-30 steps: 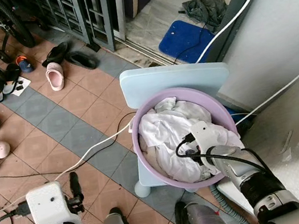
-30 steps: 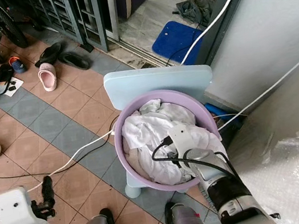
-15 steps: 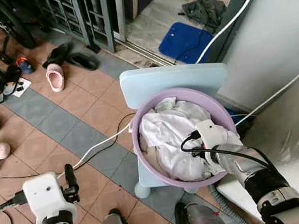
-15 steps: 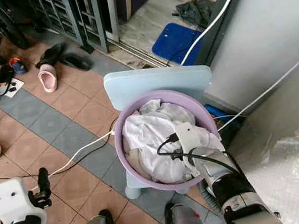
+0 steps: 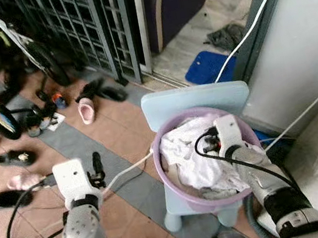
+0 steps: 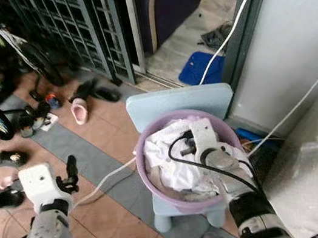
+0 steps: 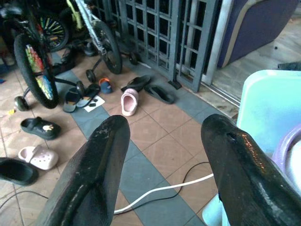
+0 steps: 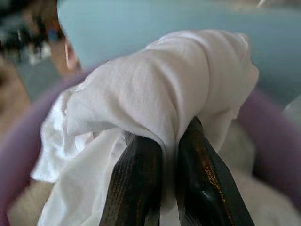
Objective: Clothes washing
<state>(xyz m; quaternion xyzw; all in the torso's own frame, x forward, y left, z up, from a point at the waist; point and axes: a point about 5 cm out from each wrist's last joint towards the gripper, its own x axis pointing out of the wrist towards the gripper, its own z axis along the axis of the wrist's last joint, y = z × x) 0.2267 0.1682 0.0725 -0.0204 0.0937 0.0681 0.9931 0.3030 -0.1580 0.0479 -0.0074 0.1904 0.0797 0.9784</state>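
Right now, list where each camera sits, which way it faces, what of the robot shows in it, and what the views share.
Left eye view: on the head, looking forward and down at the purple basin of white laundry on a pale blue chair; both silver arms show.
Right eye view: the same scene from the other eye.
Left wrist view: looks along the open left gripper across the tiled floor to the shoes and bicycle.
Right wrist view: looks along the right gripper, shut on a white cloth.
Shared: basin and chair appear in all.
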